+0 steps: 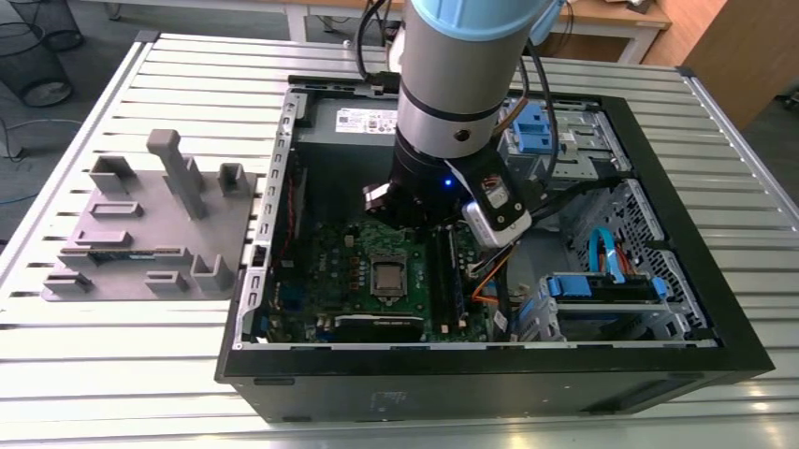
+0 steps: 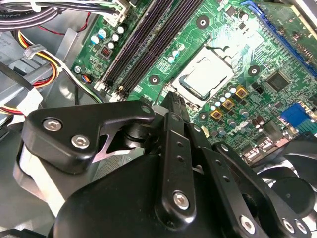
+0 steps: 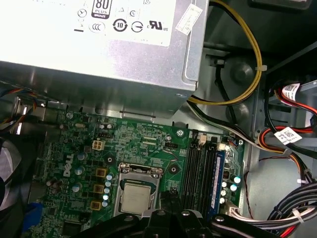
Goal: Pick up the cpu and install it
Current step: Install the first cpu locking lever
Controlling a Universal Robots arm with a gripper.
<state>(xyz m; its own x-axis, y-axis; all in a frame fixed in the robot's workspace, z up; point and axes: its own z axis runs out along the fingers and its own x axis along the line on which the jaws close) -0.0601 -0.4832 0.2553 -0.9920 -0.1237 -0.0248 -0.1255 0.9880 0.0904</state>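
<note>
The cpu (image 1: 388,276), a small square chip with a silvery top, lies flat inside the silver-framed socket (image 3: 140,171) on the green motherboard (image 1: 337,248) of the open computer case. Both wrist views show it there, the cpu (image 2: 205,77) level in its frame and the cpu (image 3: 136,197) with nothing on top of it. My gripper (image 2: 171,101) hangs above the board just beside the socket, its black fingers drawn together and holding nothing. In the first wrist view the gripper (image 3: 168,214) sits close to the chip's edge, between the socket and the memory slots.
A memory stick (image 3: 218,173) stands in the slots beside the socket. The silver power supply (image 3: 99,49) borders the board, with cable bundles (image 3: 292,134) and blue drive cages (image 1: 600,285) on the exterior view's right. A grey fixture block (image 1: 138,224) sits on the slatted table outside the case.
</note>
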